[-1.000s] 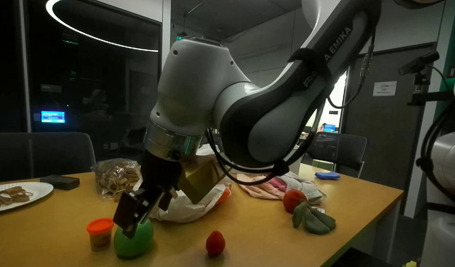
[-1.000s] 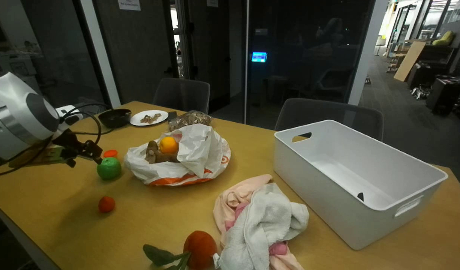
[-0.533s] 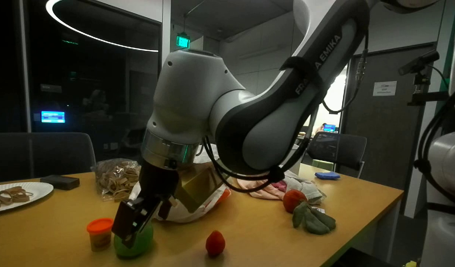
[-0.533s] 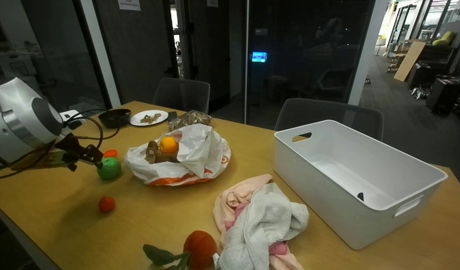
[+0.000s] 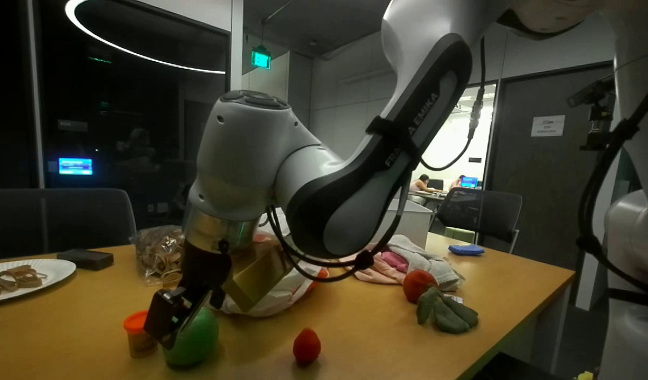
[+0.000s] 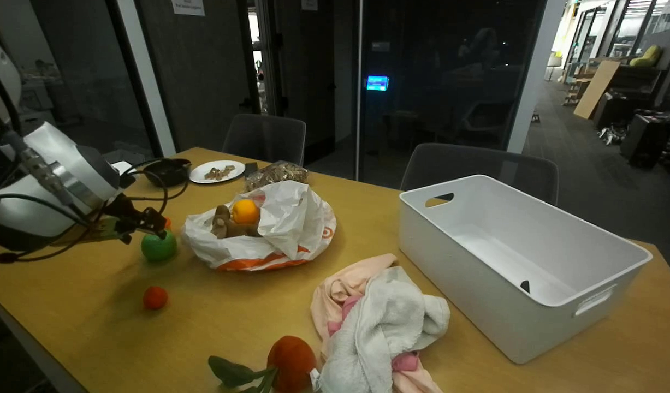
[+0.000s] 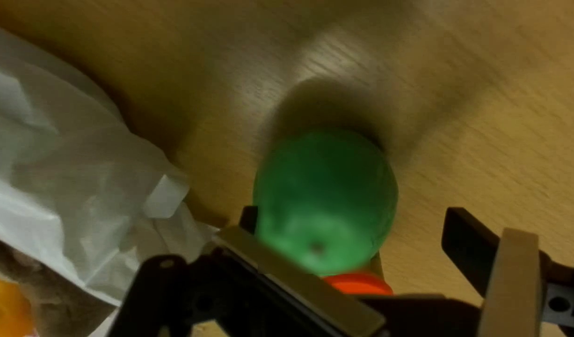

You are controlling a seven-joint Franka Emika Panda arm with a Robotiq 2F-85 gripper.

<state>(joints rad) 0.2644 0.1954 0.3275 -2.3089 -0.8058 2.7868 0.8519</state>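
Observation:
A round green fruit rests on the table; both exterior views show it, and it fills the middle of the wrist view. My gripper is tilted right over it with jaws spread wide. In the wrist view the fruit sits closer to the left finger, whose tip is partly hidden behind it or against it; I cannot tell if they touch. A gap of bare table separates the fruit from the right fingertip. Just beyond the fruit stands a small tub with an orange lid, mostly hidden there by the gripper.
A white plastic bag holding an orange and a brown plush lies beside the fruit. Nearby is a small red fruit. Farther off are a plush with leaves, crumpled cloths, a white bin and a plate.
The arm has come lower and shifted sideways, bringing the gripper farther across the green fruit towards the orange-lidded tub. The jaws have stayed wide, and the objects on the table have not moved.

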